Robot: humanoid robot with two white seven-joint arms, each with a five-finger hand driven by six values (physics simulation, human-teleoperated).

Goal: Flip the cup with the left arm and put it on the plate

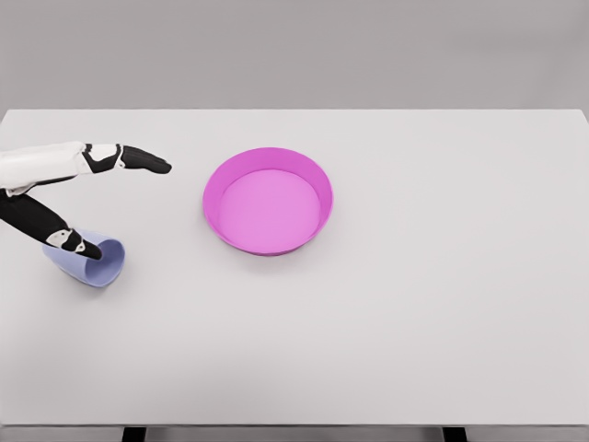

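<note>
A bare simulated test bench is showing here, not a lived-in room. A plain white table [386, 322] is filling nearly the whole head view, and a flat, featureless grey wall [294, 51] is standing behind it. The even, shadowless lighting and clean untextured surfaces are giving it the look of a rendered lab setup. Dark table legs [134, 433] are just peeking out at the bottom edge.
</note>
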